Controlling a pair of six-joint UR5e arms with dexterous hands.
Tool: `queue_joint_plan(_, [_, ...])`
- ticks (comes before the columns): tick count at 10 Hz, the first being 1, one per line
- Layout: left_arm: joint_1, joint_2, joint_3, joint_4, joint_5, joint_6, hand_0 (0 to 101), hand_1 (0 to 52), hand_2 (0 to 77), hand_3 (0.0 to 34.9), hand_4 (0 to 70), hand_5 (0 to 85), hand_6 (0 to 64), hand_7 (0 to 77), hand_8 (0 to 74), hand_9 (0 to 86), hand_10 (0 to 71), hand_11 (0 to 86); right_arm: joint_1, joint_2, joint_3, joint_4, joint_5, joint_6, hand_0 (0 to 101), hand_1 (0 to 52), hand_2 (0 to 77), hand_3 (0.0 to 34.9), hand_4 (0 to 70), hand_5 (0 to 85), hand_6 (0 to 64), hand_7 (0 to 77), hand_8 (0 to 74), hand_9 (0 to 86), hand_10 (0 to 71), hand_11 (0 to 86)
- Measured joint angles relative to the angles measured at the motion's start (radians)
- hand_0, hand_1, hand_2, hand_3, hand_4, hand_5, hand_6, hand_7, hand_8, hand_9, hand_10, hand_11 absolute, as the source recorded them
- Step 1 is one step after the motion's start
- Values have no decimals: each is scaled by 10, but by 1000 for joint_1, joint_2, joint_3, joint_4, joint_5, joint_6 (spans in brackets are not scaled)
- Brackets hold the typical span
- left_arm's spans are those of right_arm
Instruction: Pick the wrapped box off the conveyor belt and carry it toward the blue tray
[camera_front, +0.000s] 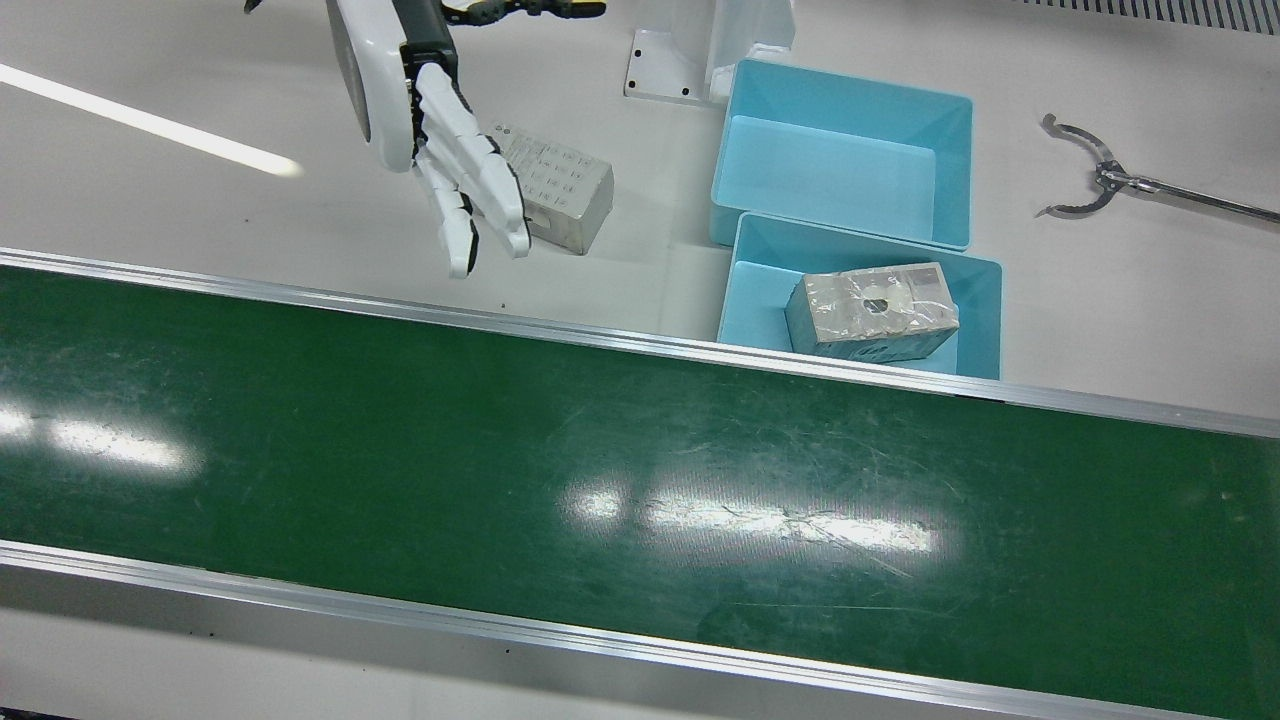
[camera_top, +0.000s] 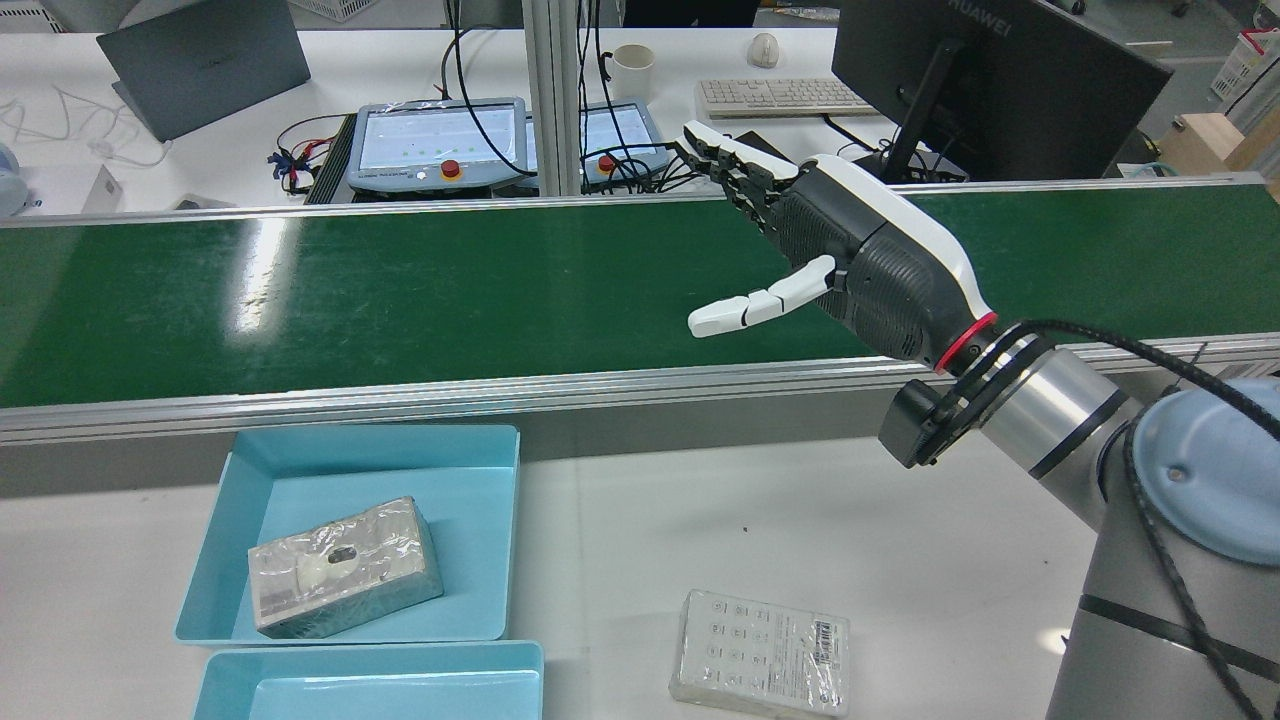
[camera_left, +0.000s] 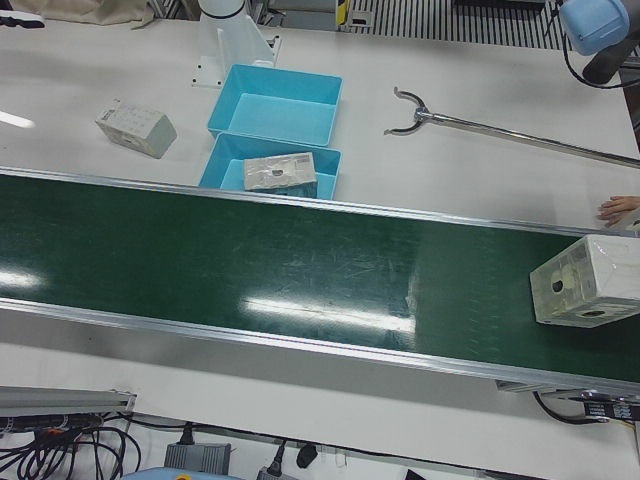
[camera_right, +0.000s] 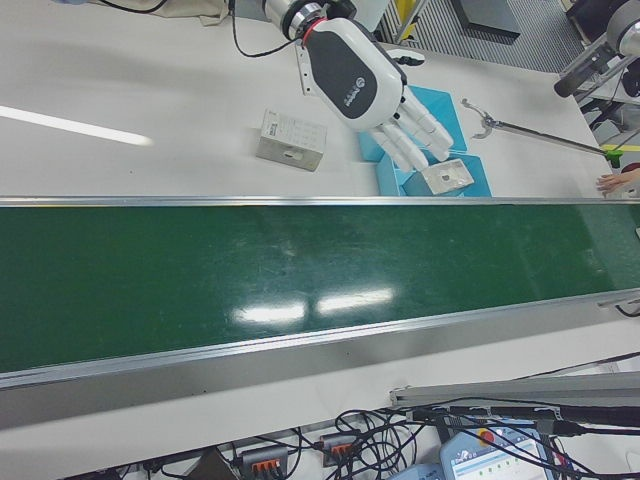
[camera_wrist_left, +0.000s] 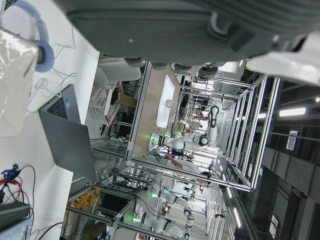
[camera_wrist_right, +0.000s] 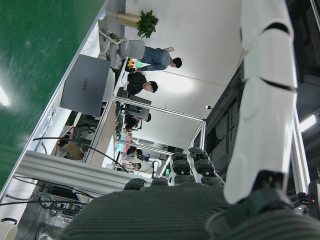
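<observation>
A wrapped box (camera_left: 588, 281) lies on the green conveyor belt (camera_left: 300, 270) at its far right end in the left-front view. My right hand (camera_front: 460, 170) is open with its fingers spread and holds nothing. It hovers over the table beside the belt's robot-side rail, reaching out above the belt (camera_top: 400, 290) in the rear view (camera_top: 860, 260). Two blue trays stand against that rail: the nearer tray (camera_front: 760, 290) holds another wrapped box (camera_front: 872, 310), and the one behind it (camera_front: 850, 170) is empty. The dark palm, fingertips and part of the white thumb of my left hand (camera_wrist_left: 175, 30) show, in its own view.
A flat white packaged box (camera_front: 555, 190) lies on the table under my right hand. A long metal grabber tool (camera_front: 1100, 180) lies beyond the trays. A person's hand (camera_left: 620, 208) rests at the table edge near the belt's box. Screens and cables (camera_top: 440, 140) stand past the belt.
</observation>
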Motion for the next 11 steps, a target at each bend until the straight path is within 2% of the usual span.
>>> queue_joint_plan(1, [0, 0, 0, 0, 0, 0, 0, 0, 5, 0, 0, 11, 0, 0, 0, 0, 5, 0, 17, -21, 2, -9, -16, 22, 466, 158, 142, 0, 54, 5, 5, 0, 0, 16, 0, 11])
queue_joint_plan(2, [0, 0, 0, 0, 0, 0, 0, 0, 11, 0, 0, 11, 0, 0, 0, 0, 5, 0, 31, -32, 3, -14, -25, 36, 466, 158, 142, 0, 54, 5, 5, 0, 0, 16, 0, 11])
queue_joint_plan(3, [0, 0, 0, 0, 0, 0, 0, 0, 5, 0, 0, 11, 0, 0, 0, 0, 0, 0, 44, -38, 3, -16, -30, 43, 465, 158, 142, 73, 33, 5, 0, 0, 0, 16, 0, 11])
queue_joint_plan(4, [0, 0, 0, 0, 0, 0, 0, 0, 5, 0, 0, 11, 0, 0, 0, 0, 0, 0, 53, -41, 2, -17, -32, 45, 465, 125, 153, 78, 27, 5, 0, 0, 0, 16, 0, 11])
queue_joint_plan(5, [0, 0, 0, 0, 0, 0, 0, 0, 5, 0, 0, 11, 0, 0, 0, 0, 5, 0, 58, -41, -7, -15, -32, 48, 460, 125, 153, 53, 27, 5, 0, 0, 0, 16, 0, 11])
queue_joint_plan(6, [0, 0, 0, 0, 0, 0, 0, 0, 11, 0, 0, 11, 0, 5, 0, 0, 0, 0, 59, -39, -18, -12, -31, 50, 460, 125, 153, 53, 27, 5, 0, 0, 0, 16, 0, 11])
queue_joint_plan(7, [0, 0, 0, 0, 0, 0, 0, 0, 5, 0, 0, 11, 0, 0, 0, 0, 5, 0, 58, -36, -27, -10, -28, 53, 460, 125, 158, 11, 27, 5, 0, 0, 0, 16, 0, 11])
queue_joint_plan(10, [0, 0, 0, 0, 0, 0, 0, 0, 5, 0, 0, 11, 0, 0, 0, 0, 5, 0, 57, -27, -44, -7, -19, 56, 457, 131, 185, 0, 54, 5, 0, 0, 0, 16, 22, 11])
queue_joint_plan(11, [0, 0, 0, 0, 0, 0, 0, 0, 5, 0, 0, 11, 0, 0, 0, 0, 5, 0, 57, -18, -62, -4, -18, 59, 457, 131, 185, 0, 54, 5, 0, 0, 0, 16, 0, 44])
